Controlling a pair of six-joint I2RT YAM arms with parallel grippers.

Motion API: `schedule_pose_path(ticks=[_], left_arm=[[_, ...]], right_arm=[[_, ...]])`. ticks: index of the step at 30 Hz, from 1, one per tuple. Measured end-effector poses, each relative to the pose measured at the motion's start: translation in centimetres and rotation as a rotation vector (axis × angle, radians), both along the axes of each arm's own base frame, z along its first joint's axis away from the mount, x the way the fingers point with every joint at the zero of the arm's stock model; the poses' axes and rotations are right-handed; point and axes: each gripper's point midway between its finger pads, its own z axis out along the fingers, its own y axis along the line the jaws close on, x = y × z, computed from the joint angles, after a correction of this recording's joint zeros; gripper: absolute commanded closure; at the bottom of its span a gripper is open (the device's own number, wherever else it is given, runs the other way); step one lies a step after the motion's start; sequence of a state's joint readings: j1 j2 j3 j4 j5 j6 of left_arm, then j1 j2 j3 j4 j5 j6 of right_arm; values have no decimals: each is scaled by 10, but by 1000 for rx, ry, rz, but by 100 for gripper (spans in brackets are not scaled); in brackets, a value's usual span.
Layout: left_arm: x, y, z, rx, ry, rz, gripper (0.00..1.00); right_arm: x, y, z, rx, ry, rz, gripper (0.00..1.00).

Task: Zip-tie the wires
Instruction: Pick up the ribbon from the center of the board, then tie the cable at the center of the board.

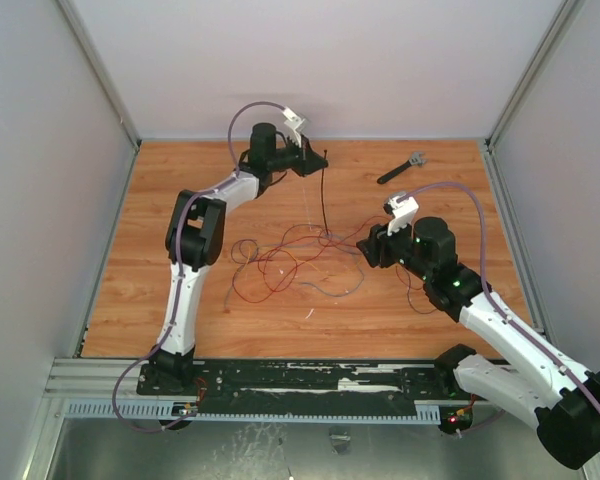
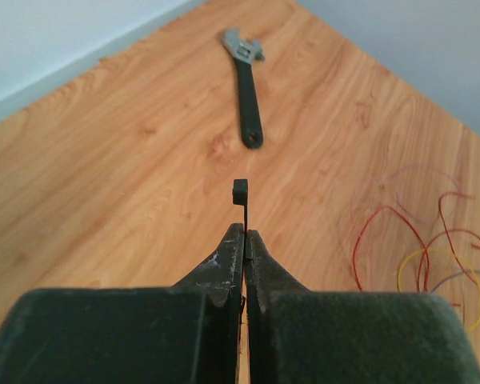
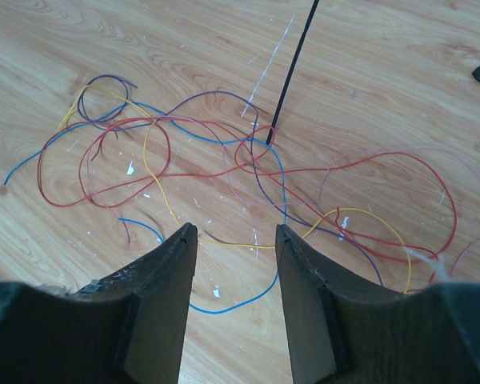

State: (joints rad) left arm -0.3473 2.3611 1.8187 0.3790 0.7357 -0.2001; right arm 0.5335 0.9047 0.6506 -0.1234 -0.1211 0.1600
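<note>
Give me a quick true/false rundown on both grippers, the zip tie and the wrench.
1. The left gripper is shut on the zip tie. True.
2. The right gripper is holding the wires. False: its jaws stand open above them, with nothing between.
3. The zip tie is looped round the wires. False: it is a straight strip, and its lower tip ends at a red loop of the tangle.
4. The wrench lies apart from the wires. True.
</note>
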Motion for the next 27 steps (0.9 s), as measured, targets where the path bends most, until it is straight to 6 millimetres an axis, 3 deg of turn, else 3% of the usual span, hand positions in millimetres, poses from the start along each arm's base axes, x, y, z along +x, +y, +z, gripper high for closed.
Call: schedule_pose_path(ticks=[10,16,22,27], left_arm=[[-33,-17,-34,81,46,-87,100],[-56,-19,-53,107,89,-122,100],[-70,-16,-49,118,90,-135,100],[-78,-14,-43,119,83,-140,100]], right_arm=[[-2,0,0,3,-3,4,53],[-10,5,-4,20,25,43,40],[-25,18,-21,34,120,131,36],[-40,20,-52,27,244,160,35]])
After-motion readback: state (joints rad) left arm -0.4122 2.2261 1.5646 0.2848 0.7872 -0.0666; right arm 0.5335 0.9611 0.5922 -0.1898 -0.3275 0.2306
